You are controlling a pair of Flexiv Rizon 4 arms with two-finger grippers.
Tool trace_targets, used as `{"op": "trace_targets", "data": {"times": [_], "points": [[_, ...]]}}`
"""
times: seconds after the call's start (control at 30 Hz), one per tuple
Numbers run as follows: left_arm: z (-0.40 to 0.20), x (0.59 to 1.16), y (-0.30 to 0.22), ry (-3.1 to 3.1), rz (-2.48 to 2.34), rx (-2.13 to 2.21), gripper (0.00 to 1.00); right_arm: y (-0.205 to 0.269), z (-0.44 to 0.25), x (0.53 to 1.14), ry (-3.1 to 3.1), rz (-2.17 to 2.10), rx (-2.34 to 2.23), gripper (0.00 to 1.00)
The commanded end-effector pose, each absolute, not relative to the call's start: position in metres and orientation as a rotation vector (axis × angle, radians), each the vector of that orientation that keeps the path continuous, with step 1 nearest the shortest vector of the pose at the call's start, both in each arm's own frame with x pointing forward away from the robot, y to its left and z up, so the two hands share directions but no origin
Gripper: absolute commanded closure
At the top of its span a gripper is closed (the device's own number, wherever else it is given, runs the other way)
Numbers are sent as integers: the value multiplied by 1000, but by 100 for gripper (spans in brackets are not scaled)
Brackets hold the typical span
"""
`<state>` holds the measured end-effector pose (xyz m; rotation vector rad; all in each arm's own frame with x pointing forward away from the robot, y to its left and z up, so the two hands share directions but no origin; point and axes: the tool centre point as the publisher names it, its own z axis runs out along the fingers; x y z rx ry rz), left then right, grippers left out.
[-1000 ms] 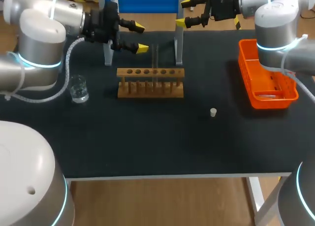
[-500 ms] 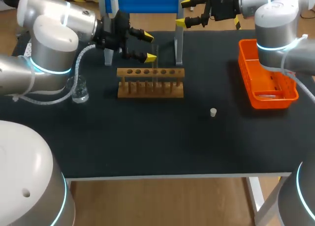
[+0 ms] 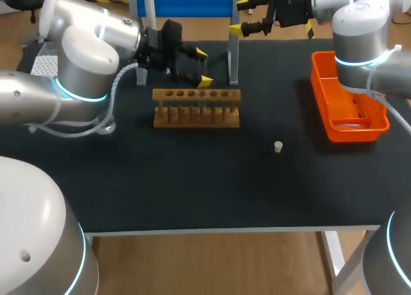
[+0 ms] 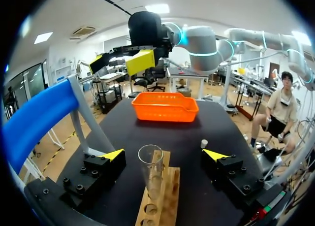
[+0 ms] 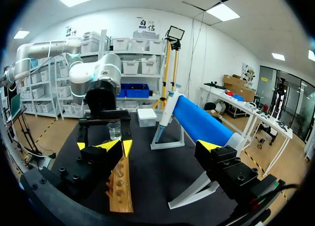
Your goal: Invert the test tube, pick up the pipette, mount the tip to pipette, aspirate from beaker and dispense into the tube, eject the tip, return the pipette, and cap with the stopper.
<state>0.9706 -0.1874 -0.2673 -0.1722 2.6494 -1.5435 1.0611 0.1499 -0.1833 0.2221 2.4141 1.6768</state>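
Left gripper (image 3: 203, 67) is wide open, fingers on either side of the test tube (image 4: 150, 172). The tube stands upright, mouth up, in the wooden rack (image 3: 196, 108) at the far middle of the table (image 3: 192, 192). In the wrist view neither yellow tip touches the glass. Right gripper (image 3: 239, 15) hangs over the far edge, also spread wide with nothing in it. The stopper (image 3: 278, 146) lies on the table, nearer and to the right of the rack.
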Motion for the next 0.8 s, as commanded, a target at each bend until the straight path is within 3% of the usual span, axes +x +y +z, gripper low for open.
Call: {"op": "trace_targets", "data": {"times": [0.03,0.8], "points": [[-273,969,-195,2657,-1514,-229,0,149,-182,1062,2421,1675,220,0],[-289,973,-192,2629,-1505,-249,0,149,-182,1062,2421,1675,220,0]]}}
